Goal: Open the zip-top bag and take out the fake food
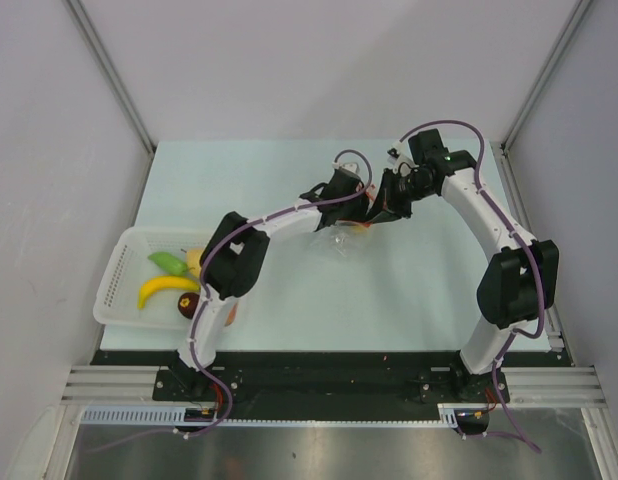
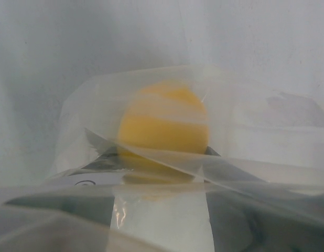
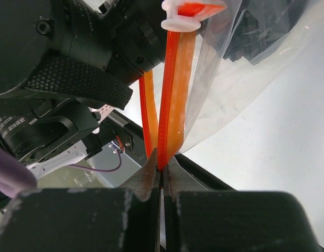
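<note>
The bag (image 1: 341,238) sits at the middle of the table (image 1: 409,300), between the left gripper (image 1: 364,212) and right gripper (image 3: 162,168). One toy fruit (image 2: 164,118) is inside it. The basket (image 1: 114,275) at the table's left edge holds a banana (image 1: 161,291) and other pieces.

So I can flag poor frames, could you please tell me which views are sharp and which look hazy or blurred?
Top external: even light, sharp. Left wrist: hazy, the orange-yellow fake fruit soft behind pale folds of the zip-top bag. Right wrist: the red-orange zip strip crisp.
</note>
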